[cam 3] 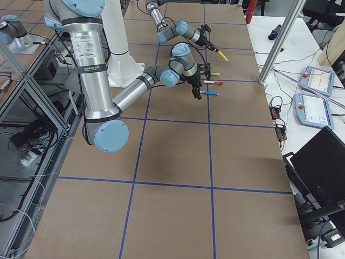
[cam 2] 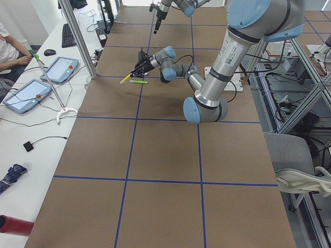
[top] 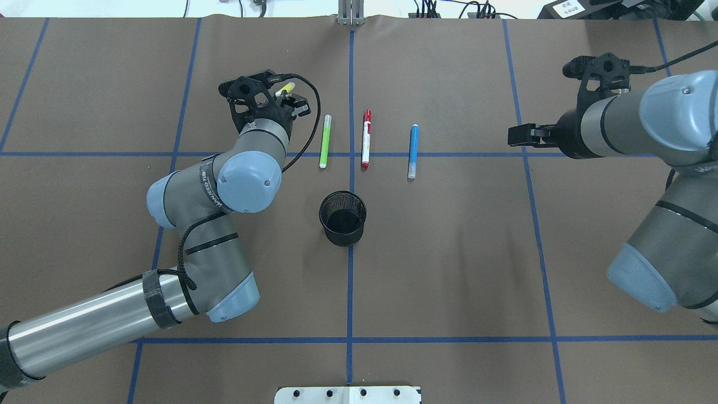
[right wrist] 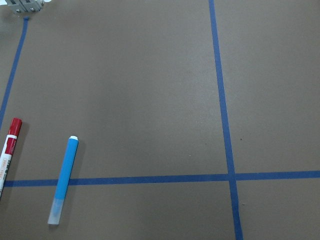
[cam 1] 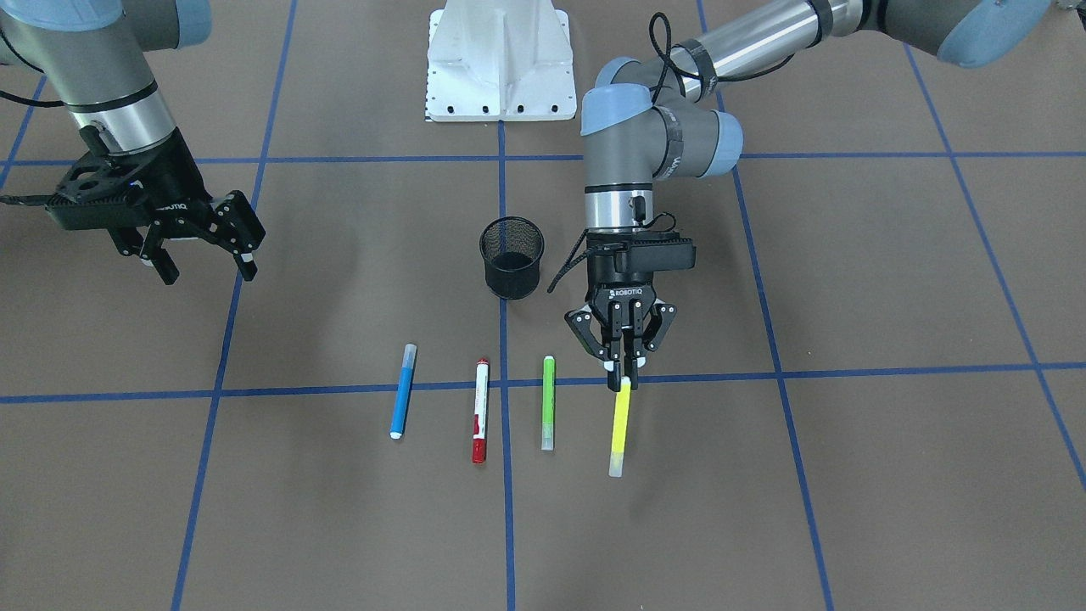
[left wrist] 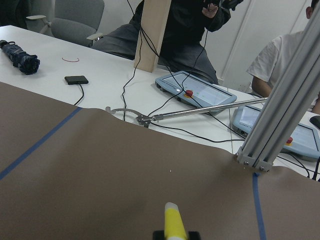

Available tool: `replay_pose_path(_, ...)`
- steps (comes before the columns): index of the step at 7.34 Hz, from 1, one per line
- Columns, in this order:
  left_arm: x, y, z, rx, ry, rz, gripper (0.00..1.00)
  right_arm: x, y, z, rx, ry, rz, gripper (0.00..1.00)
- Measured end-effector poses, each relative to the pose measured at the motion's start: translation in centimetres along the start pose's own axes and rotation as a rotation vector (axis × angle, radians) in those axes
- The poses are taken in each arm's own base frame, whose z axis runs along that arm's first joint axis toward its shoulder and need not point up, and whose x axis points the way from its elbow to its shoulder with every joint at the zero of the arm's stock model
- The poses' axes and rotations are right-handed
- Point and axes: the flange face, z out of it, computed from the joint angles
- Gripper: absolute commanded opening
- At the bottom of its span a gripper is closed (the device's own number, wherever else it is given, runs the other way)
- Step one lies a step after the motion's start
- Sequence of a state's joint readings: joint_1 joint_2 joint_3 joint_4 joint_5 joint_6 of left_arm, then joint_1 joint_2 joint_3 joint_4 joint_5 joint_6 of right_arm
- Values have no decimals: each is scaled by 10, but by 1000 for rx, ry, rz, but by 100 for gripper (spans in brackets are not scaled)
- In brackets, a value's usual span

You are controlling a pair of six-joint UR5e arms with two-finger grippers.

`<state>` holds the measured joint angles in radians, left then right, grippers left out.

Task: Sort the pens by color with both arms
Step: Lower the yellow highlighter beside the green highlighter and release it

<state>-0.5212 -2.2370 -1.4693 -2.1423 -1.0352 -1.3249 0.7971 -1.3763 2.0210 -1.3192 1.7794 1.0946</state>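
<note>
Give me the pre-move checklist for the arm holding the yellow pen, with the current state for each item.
1. Left gripper shut on the yellow pen: ok, it holds one end.
2. Yellow pen off the table: ok, it looks raised and tilted in the side views.
3. Grip firm enough for a swing: cannot tell.
4. Mesh cup upright, mouth unobstructed: ok.
5. Right gripper open, empty, away from the pens: ok.
6. Blue pen, red pen and green pen lying apart from each other: ok.
</note>
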Motion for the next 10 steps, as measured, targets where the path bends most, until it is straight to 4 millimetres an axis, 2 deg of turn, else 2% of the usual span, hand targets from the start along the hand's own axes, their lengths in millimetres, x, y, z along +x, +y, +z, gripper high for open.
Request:
replay_pose_path(2,-9,19,16,-49,100,88,0,0,0,-1,1,-2,0,99)
replay_pose_path(4,-21,14,28,-28,124,82,0,-1,0,0,2,-1,0,99)
replay_pose_path(6,-30,6,31,-4,136,68,0,0,0,1,4,2,0,99)
replay_pose_path(9,-61,19,37,3,98,85,0,1,0,2,3,6,1,99)
replay_pose_path(10,-65,21,38,0,91,89,0,1,0,2,3,5,1,99)
